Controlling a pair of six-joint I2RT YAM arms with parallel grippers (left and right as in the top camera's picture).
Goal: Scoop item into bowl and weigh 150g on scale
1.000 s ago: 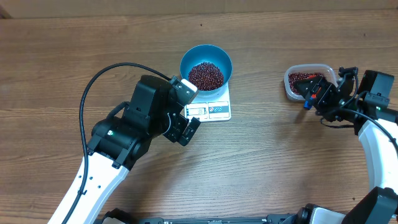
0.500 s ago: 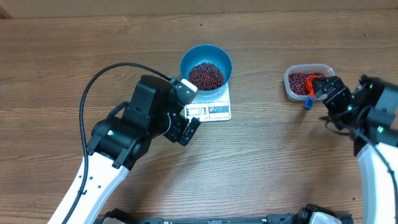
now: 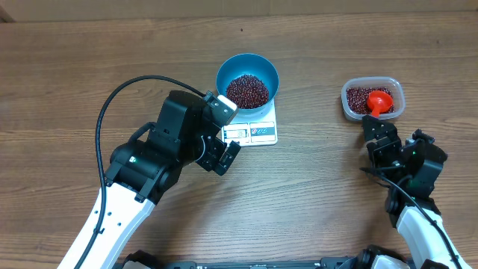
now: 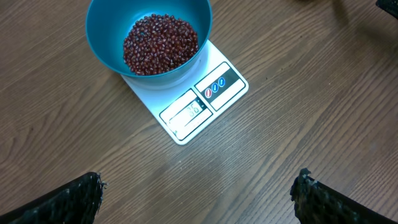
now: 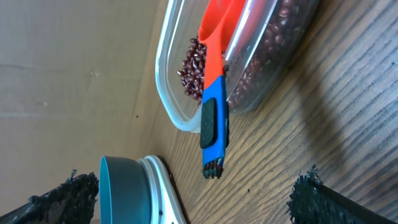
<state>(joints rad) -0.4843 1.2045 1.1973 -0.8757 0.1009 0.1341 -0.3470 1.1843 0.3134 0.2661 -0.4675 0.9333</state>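
**Fig.** Blue bowl (image 4: 99, 31) of beans (image 4: 160, 43) is seated on scale's (image 4: 217, 99) far end, ahead of the spread, empty L gripper (image 4: 199, 202). Scale's long axis is angled toward the fingers (image 4: 68, 202), display end nearest, digits unreadable. R gripper (image 5: 193, 199) is also spread & empty; scoop (image 5: 213, 118) handle is pointed at it from tub (image 5: 171, 106).

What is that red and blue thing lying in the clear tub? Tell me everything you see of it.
It is a scoop, plastic by its look: an orange-red cup and neck, then a blue handle with a dark grip inset. The cup lies among the beans in the clear tub; the handle crosses the tub's rim and sticks out above the table. Nothing holds it.
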